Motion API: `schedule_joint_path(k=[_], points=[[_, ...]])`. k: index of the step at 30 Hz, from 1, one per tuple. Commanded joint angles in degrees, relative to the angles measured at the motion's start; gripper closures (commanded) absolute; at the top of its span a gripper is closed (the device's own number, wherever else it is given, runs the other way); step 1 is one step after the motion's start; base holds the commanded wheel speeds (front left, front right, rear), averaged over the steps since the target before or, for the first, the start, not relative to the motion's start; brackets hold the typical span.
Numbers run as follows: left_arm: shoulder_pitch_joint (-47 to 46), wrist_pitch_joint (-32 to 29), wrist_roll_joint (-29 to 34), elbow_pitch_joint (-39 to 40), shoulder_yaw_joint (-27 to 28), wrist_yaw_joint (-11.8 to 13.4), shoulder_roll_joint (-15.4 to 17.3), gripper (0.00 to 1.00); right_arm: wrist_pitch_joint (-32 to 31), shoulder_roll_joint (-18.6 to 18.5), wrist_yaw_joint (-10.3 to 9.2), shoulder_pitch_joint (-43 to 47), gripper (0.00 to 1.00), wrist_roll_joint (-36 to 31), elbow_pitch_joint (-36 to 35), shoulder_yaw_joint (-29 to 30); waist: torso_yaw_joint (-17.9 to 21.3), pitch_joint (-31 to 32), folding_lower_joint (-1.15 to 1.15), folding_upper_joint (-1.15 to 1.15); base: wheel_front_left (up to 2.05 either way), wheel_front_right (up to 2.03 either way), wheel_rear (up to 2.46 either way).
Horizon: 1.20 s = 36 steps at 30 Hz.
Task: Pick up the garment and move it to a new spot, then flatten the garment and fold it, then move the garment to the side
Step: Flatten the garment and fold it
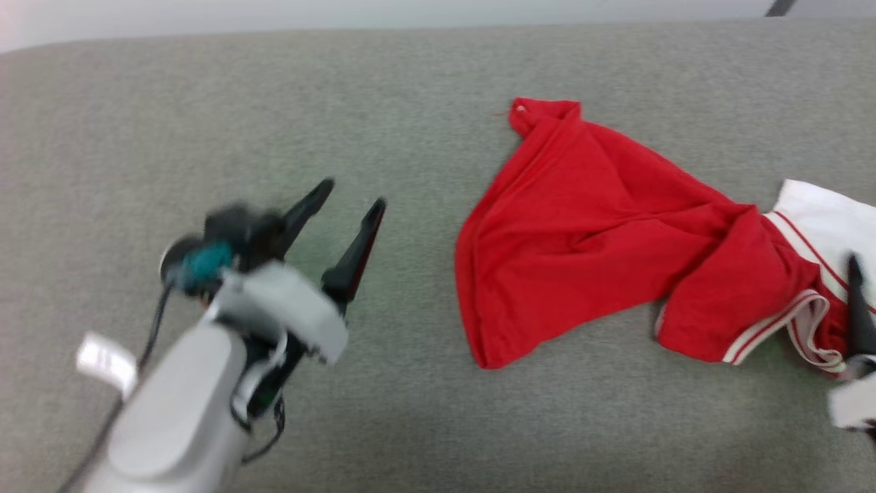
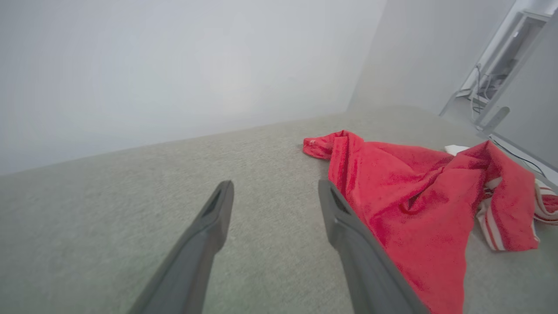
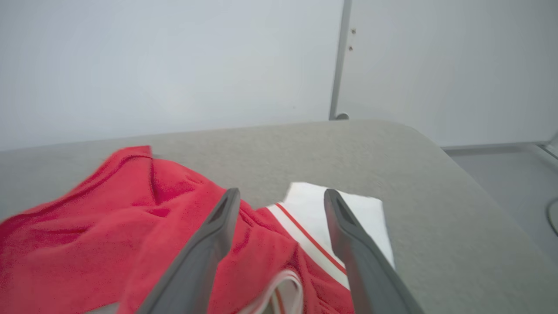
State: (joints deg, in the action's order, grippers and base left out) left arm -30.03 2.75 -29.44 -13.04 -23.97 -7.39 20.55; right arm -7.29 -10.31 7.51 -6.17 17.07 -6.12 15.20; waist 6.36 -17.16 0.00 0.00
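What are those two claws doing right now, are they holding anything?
Left gripper: open, holding nothing.
Right gripper: open over the garment, not gripping it.

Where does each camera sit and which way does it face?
Head view: on the head, looking down at the surface and the garment; open left end effector and forearm show.
Left wrist view: on that wrist, facing along its fingers across the surface to a wall.
Right wrist view: on that wrist, above the garment's white sleeve; open right end effector shows.
All three share the garment.
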Motion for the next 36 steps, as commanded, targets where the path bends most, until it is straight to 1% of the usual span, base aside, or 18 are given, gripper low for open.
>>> schedule_joint_path(k=[1, 4, 5, 8, 10, 11, 14, 19, 21, 22, 23, 24, 27, 30, 32, 34, 36], points=[[-1.03, -1.25, -1.25, 0.05, -0.61, -0.11, 0.32, 0.0, 0.64, 0.35, -0.04, -0.98, 0.0, 0.03, -0.52, -1.11, 1.82, 0.32, 0.0, 0.0, 0.0, 0.0, 0.0], [-7.64, -12.85, -8.14, -0.6, -7.06, -0.11, 3.32, 0.0, 3.48, 2.08, -0.05, -2.04, 0.0, 0.29, -0.52, -6.51, 4.14, -0.13, 0.0, 0.0, 0.0, 0.0, 0.0], [-9.56, -16.53, -11.19, -1.39, -8.36, -0.11, 3.51, 0.0, 4.17, 2.55, -0.05, -2.4, 0.0, 0.61, -0.11, -7.87, 4.8, -0.32, 0.0, 0.0, 0.0, 0.0, 0.0], [-14.38, -26.98, -18.05, -2.77, -13.52, -0.1, 5.68, 0.0, 5.9, 3.56, -0.05, -3.6, 0.0, 1.26, 1.75, -12.3, 7.69, -1.2, 0.0, 0.0, 0.0, 0.0, 0.0], [-16.85, -32.39, -24.43, -3.65, -15.21, -0.1, 5.71, 0.0, 6.84, 3.87, -0.05, -4.22, 0.0, 1.59, 3.17, -14.2, 9.49, -1.85, 0.0, 0.0, 0.0, 0.0, 0.0], [-18.06, -34.51, -26.7, -4.74, -15.14, -0.1, 5.99, 0.0, 7.35, 4.1, -0.05, -4.54, 0.0, 1.96, 3.83, -14.71, 10.38, -2.14, 0.0, 0.0, 0.0, 0.0, 0.0], [-20.87, -40.05, -30.23, -7.83, -17.2, -0.1, 6.73, 0.0, 8.61, 4.15, -0.05, -5.49, 0.0, 0.95, 5.68, -15.64, 12.72, -3.08, 0.0, 0.0, 0.0, 0.0, 0.0], [-23.43, -44.98, -31.02, -14.2, -21.42, -0.1, 7.58, 0.0, 10.23, 4.85, -0.05, -6.56, 0.0, 2.19, 7.94, -17.08, 15.69, -4.42, 0.0, 0.0, 0.0, 0.0, 0.0], [-23.9, -46.41, -30.46, -16.31, -23.72, 0.0, 8.18, 0.0, 10.75, 4.98, -0.05, -6.85, 0.0, 2.3, 8.67, -17.79, 16.61, -4.9, 0.0, 0.0, 0.0, 0.0, 0.0], [-23.97, -46.55, -30.51, -17.27, -24.42, 0.03, 8.52, 0.18, 10.96, 5.06, -0.05, -7.07, 0.0, 2.57, 9.02, -18.17, 17.07, -5.11, 0.0, 0.0, 0.0, 0.0, 0.0], [-24.22, -46.48, -31.05, -18.07, -24.8, 0.03, 8.8, 0.68, 11.25, 5.15, -0.05, -7.26, 0.0, 2.68, 9.29, -18.44, 17.49, -5.3, 0.0, 0.0, 0.0, 0.0, 0.0], [-24.79, -46.15, -31.78, -18.81, -24.79, 0.03, 8.92, 1.0, 11.47, 5.26, -0.05, -7.36, 0.0, 2.93, 9.52, -18.67, 17.85, -5.45, 0.0, 0.0, 0.0, 0.0, 0.0], [-27.8, -45.4, -32.38, -19.1, -25.41, 0.02, 9.7, 1.0, 12.08, 5.42, -0.05, -7.41, 0.0, 3.29, 10.07, -19.04, 18.74, -6.03, 0.0, 0.0, 0.0, 0.0, 0.0], [-33.25, -43.25, -29.3, -19.69, -26.49, 0.02, 12.34, 1.0, 12.61, 5.67, -0.05, -7.44, 0.0, 3.71, 10.64, -19.38, 19.63, -6.43, 0.0, 0.0, 0.0, 0.0, 0.0], [-37.84, -40.26, -26.33, -21.09, -26.8, 0.02, 12.94, 1.0, 12.94, 5.92, -0.05, -7.69, 0.0, 4.07, 10.94, -20.02, 20.26, -6.86, 0.0, 0.0, 0.0, 0.0, 0.0], [-42.65, -35.96, -22.83, -23.2, -27.08, -0.01, 12.6, 1.0, 13.53, 6.1, -0.05, -8.08, 0.0, 4.46, 11.18, -20.75, 21.06, -7.45, 0.0, 0.0, 0.0, 0.0, 0.0], [-47.45, -31.37, -20.27, -26.45, -26.47, 0.02, 11.54, 1.0, 14.0, 6.31, -0.05, -8.7, 0.0, 4.98, 11.56, -21.67, 21.89, -8.07, 0.0, 0.0, 0.0, 0.0, 0.0]])
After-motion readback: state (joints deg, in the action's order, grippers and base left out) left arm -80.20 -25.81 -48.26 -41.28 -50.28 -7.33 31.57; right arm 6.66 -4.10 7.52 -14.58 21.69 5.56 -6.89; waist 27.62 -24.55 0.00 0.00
